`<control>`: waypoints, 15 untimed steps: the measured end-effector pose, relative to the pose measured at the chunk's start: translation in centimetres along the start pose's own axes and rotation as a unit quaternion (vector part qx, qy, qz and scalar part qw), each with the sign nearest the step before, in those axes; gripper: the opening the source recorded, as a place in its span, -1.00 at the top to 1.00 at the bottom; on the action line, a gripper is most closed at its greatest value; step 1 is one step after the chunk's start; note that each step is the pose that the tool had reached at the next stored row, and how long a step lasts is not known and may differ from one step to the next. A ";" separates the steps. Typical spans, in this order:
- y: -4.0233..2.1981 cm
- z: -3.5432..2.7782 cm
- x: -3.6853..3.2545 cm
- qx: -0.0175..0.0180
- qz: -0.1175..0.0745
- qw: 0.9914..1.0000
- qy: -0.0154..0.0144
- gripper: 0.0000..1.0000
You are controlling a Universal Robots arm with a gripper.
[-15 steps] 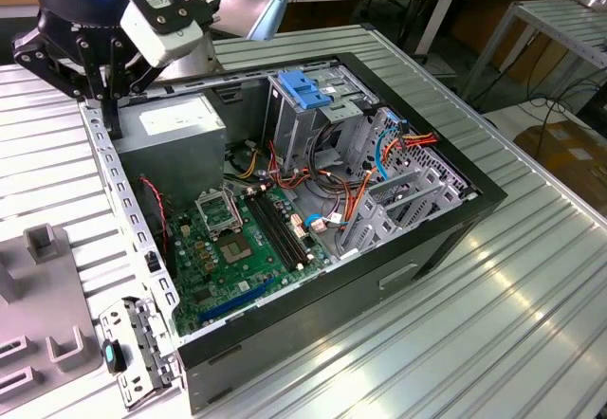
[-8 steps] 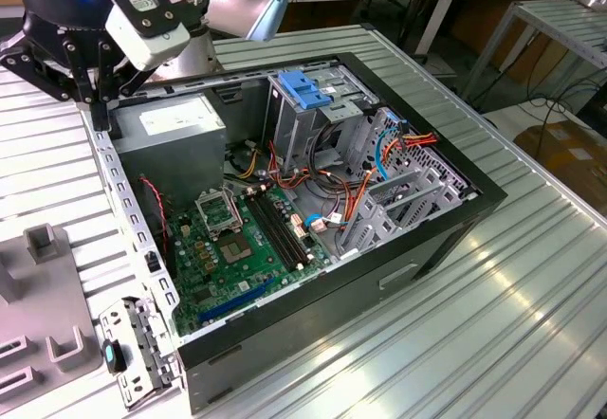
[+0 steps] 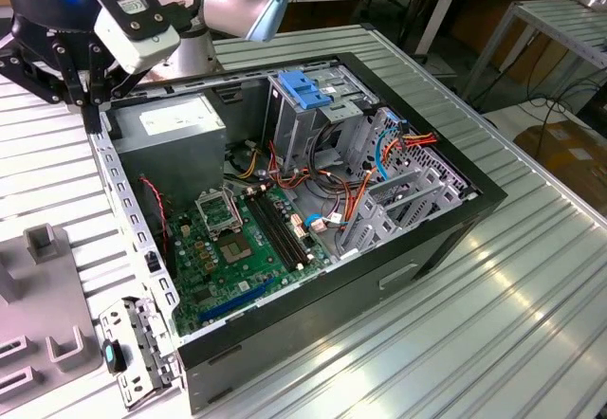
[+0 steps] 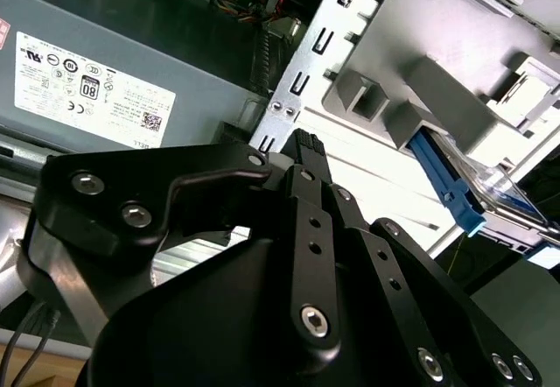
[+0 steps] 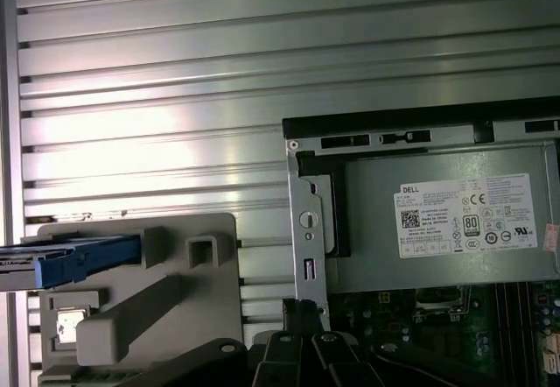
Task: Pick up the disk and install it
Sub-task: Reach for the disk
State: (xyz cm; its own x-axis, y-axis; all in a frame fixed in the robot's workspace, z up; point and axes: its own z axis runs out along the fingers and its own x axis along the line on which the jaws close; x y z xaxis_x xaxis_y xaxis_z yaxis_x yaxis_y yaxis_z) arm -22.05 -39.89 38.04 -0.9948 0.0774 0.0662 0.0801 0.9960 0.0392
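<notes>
Gripper: my gripper [image 4: 302, 144] is clenched on nothing, its fingertips pressed together. It hangs over one corner of the open computer case [image 3: 446, 239].
Case rim: the perforated metal rim [image 5: 308, 229] of the case lies right under my fingertips. I judge that coming straight down from here would hit sheet metal, not the disk.
Power supply: the grey power supply [image 5: 437, 229] sits just inside the case at this same corner. A small drift inward would land my fingertips on its lid.
Holder: a grey holder [image 5: 201, 291] stands on the ribbed tabletop [image 5: 175, 54] just outside the case, beside the rim.
Disk: the disk [image 5: 83, 260] rests in that holder on the side away from the case, with its blue rail showing. It is apart from my gripper and not grasped.
Risk at the disk: clenched like this, I could only shove the disk. The rails look like thin plastic, so an off-centre pinch might tilt it or jam it in the holder.
Drive cage: the metal cage [image 3: 303, 120] with its light-blue latch [image 3: 305, 89] stands inside the case, across from my corner.
Cables: orange and blue cables [image 3: 365, 187] hang inside the case just beside the cage. I judge they could snag the disk's rails or block its way in.
</notes>
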 end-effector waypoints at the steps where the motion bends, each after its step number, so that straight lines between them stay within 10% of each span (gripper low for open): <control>1: -0.02 0.04 0.18 0.000 0.000 1.000 0.000 0.79; 15: -0.16 0.45 1.83 0.000 0.000 1.000 0.002 0.79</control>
State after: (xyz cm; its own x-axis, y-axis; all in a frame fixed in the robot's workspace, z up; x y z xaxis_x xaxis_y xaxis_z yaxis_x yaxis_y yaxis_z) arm -23.92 -39.89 37.70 -0.9946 0.0774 0.0693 0.0803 0.9960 0.0391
